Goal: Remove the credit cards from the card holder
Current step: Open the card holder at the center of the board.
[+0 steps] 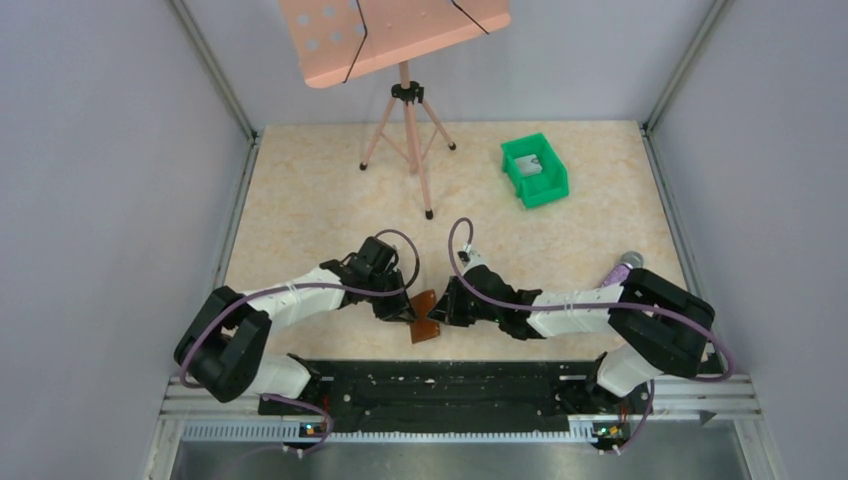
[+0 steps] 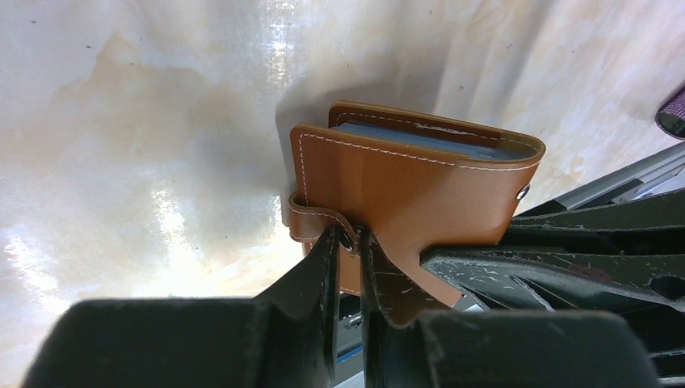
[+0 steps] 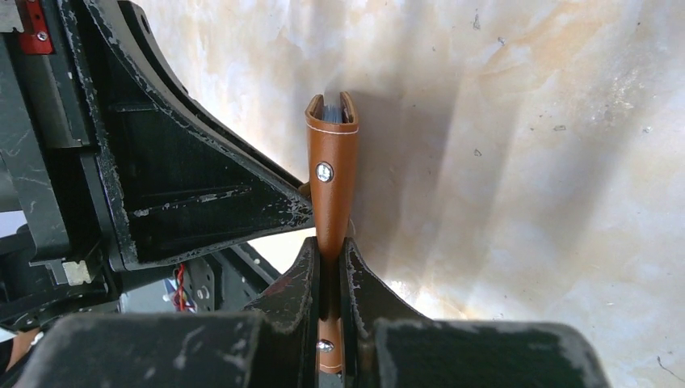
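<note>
Both arms meet on the card holder [image 1: 424, 325], low at the near edge of the table [image 1: 300, 200], right between the two wrists. It is smooth tan leather with white stitching round its curved edges, folded nearly flat like a little book, and a sliver of blue-grey panel peeks out along the top. The left gripper [image 2: 349, 242] is pinched tight on the small leather side tab, jaws almost touching. The right gripper [image 3: 331, 257] is clamped hard on the cover's edge just below a shiny metal snap stud. The holder stands on edge, straight out from its scuffed black fingers [image 3: 371, 295]. The tabletop is glossy, marbled cream and beige. Far back on the right, the green plastic bin [image 1: 548, 188] holds a pale grey flat piece. It is probably a credit card [image 1: 534, 165], but too small to be sure.
</note>
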Action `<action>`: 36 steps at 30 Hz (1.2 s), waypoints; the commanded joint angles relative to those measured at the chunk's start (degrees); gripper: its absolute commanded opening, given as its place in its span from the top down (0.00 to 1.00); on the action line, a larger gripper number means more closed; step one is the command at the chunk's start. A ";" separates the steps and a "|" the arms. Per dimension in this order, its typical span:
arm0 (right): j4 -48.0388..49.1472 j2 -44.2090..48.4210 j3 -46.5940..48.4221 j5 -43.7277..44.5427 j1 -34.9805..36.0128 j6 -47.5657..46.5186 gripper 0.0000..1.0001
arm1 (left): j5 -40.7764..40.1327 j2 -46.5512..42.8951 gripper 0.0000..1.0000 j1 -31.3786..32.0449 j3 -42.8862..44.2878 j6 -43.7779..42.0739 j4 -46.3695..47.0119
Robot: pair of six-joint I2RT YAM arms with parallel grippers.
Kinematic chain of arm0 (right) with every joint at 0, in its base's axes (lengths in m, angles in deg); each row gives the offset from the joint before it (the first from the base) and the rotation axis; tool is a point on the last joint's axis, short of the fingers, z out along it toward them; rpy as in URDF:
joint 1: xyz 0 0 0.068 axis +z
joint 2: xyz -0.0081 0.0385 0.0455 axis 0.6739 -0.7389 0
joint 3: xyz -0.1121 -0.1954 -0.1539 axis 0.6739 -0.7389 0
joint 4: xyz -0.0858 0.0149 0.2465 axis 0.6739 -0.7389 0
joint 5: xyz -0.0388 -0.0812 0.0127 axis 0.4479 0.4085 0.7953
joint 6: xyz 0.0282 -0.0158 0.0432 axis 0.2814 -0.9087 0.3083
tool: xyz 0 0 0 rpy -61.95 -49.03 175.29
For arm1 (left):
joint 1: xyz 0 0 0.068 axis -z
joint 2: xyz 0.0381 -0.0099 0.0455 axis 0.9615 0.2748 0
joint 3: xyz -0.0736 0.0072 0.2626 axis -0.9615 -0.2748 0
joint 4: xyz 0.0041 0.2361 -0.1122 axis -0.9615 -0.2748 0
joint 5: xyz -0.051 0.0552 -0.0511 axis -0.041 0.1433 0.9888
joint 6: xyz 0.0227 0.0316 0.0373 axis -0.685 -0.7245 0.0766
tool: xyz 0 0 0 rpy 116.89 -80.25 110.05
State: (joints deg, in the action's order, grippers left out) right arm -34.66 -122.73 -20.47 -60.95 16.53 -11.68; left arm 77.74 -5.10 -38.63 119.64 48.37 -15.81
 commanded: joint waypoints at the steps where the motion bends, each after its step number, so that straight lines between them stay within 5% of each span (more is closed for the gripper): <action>1: 3.20 3.93 1.33 0.51 1.24 -0.77 1.00 | -6.13 0.87 0.90 0.40 0.28 -1.04 -2.30; 4: 2.68 5.05 0.54 1.25 1.29 -1.00 1.00 | -7.33 -0.21 1.00 0.44 0.46 -1.34 -3.52; 28: 0.28 11.42 -7.52 1.68 -3.86 -5.82 1.00 | -12.92 -4.66 1.00 0.36 1.75 -3.66 -9.55; 36: -12.06 14.88 -2.21 4.22 -5.68 -11.20 0.63 | -3.95 -8.89 1.00 0.37 -4.12 0.84 0.24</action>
State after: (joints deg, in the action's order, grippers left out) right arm -39.05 -110.97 -27.09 -59.53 11.57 -18.30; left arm 71.46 -11.83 -37.93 118.07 47.01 -19.29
